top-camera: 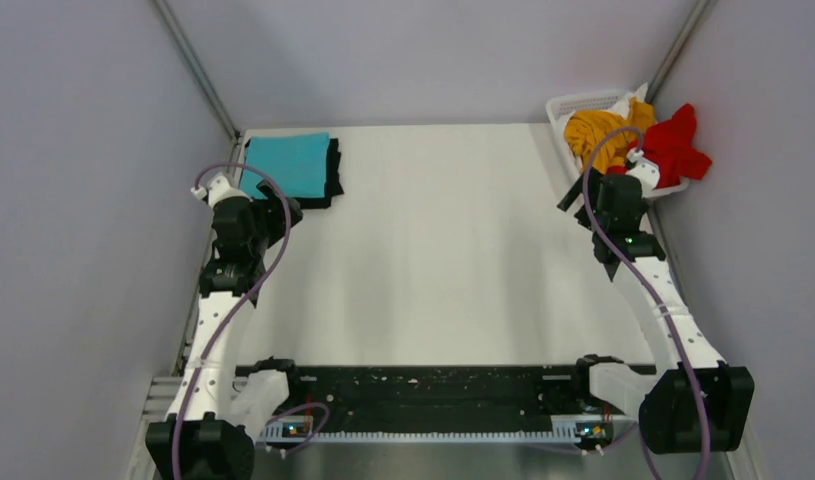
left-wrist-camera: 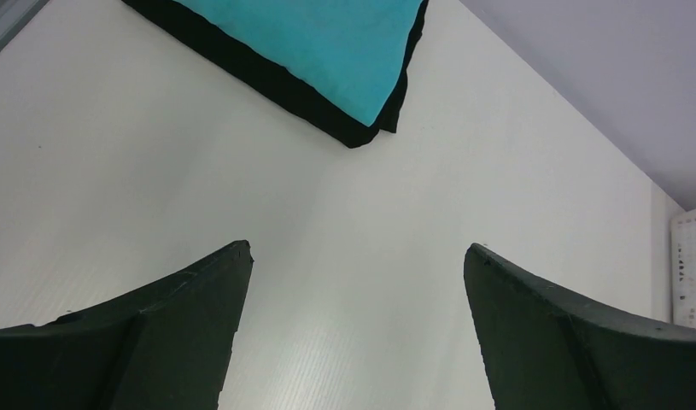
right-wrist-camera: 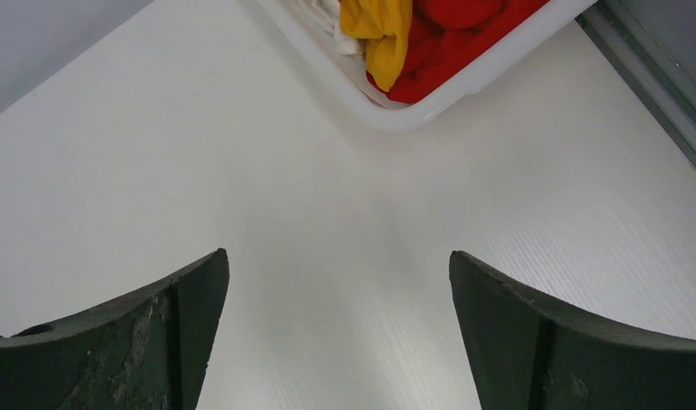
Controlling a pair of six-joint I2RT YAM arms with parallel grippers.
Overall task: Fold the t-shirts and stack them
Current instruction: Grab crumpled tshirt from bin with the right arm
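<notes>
Only the edge of a black shirt (top-camera: 334, 172) shows beneath the folded turquoise shirt (top-camera: 288, 165) at the table's (top-camera: 443, 250) far-left corner. A mustard shirt (top-camera: 587, 130) and a red shirt (top-camera: 678, 148) fill the basket (top-camera: 563, 105) far right, partly behind the right arm. The left gripper (left-wrist-camera: 357, 256) and right gripper (right-wrist-camera: 337, 260) hang wide open and empty, with both arms reaching forward.

Surface: flat white worktop (top-camera: 443, 250). Far left corner: folded black cloth t-shirt (top-camera: 334, 172) lying flat on it, folded turquoise cloth t-shirt (top-camera: 288, 165) stacked on top, black edges showing at right and near sides. Far right corner: white plastic mesh basket (top-camera: 573, 103), well apart from the stack.
</notes>
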